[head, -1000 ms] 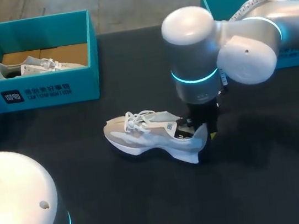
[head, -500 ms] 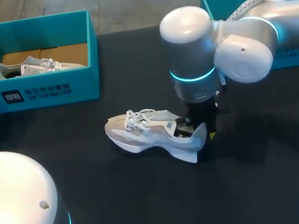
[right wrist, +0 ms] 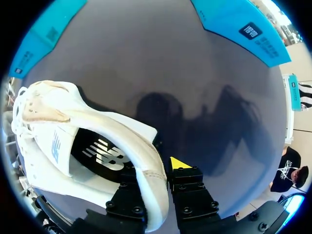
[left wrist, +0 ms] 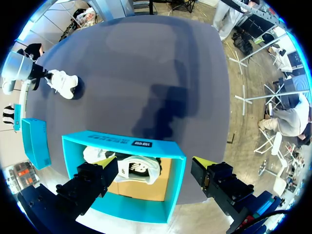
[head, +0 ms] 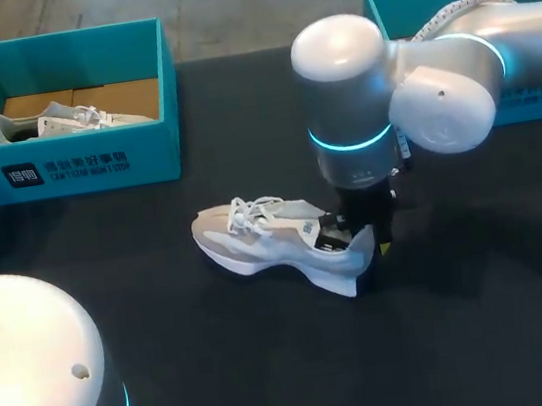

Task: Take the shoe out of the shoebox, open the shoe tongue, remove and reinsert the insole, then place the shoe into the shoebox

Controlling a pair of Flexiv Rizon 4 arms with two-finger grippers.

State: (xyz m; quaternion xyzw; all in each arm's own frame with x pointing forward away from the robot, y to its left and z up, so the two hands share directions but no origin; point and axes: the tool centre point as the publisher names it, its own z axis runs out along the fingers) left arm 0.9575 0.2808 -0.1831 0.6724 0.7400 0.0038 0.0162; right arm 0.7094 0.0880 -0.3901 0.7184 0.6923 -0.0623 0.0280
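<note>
Shoe mid-table, edges far — right end effector clamps heel.

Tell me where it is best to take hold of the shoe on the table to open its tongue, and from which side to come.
Probably the tongue's free top edge, coming from above and from the toe end. The shoe stands on its sole with its opening upward, and the right gripper is shut on the heel, so that end is taken.
</note>
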